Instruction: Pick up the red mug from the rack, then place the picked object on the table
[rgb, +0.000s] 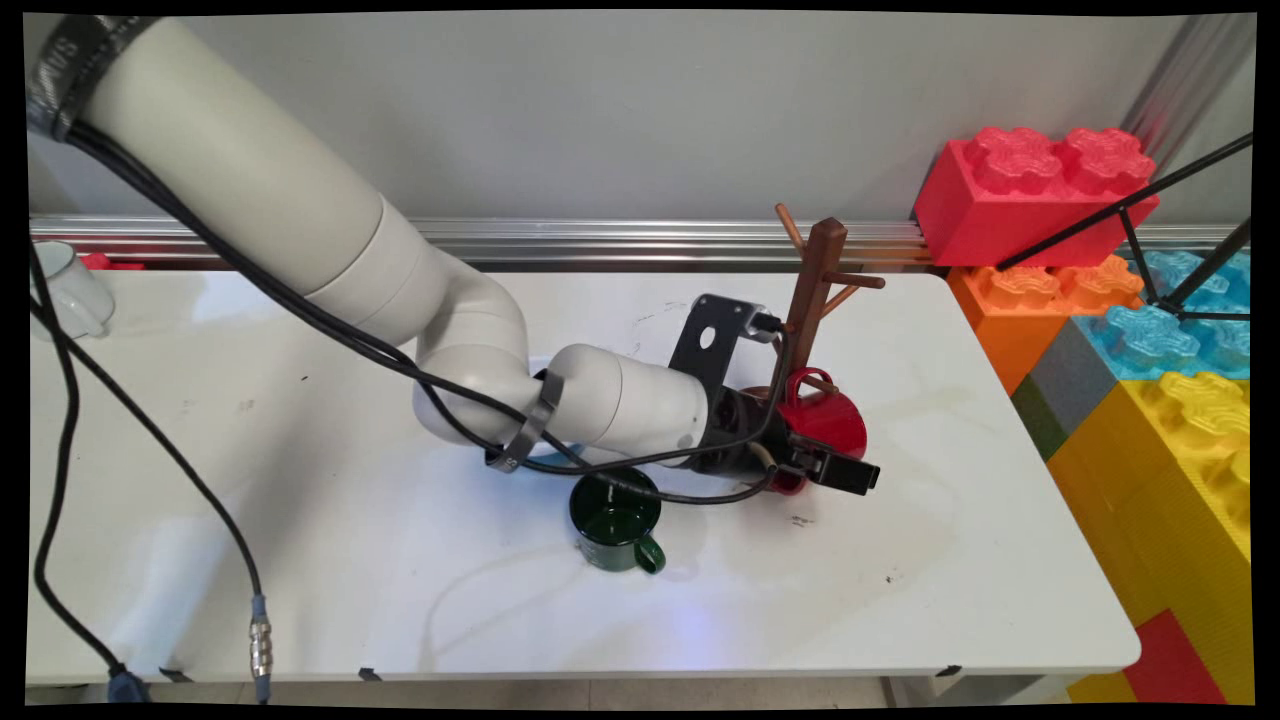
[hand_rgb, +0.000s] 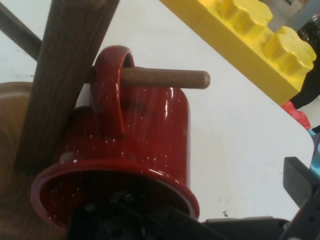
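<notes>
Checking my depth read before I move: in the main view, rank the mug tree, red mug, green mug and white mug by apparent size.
Largest to smallest:
1. Mug tree
2. Red mug and green mug, roughly alike; the red one is partly hidden by the gripper
3. White mug, cut off by the picture's edge, so unsure

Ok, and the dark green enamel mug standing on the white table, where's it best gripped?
Probably by the dark green enamel mug at its rim wall, from straight above: it stands upright with its mouth open. Its handle juts near-right and a black cable crosses its far rim, so the near-left rim looks freest.
</notes>
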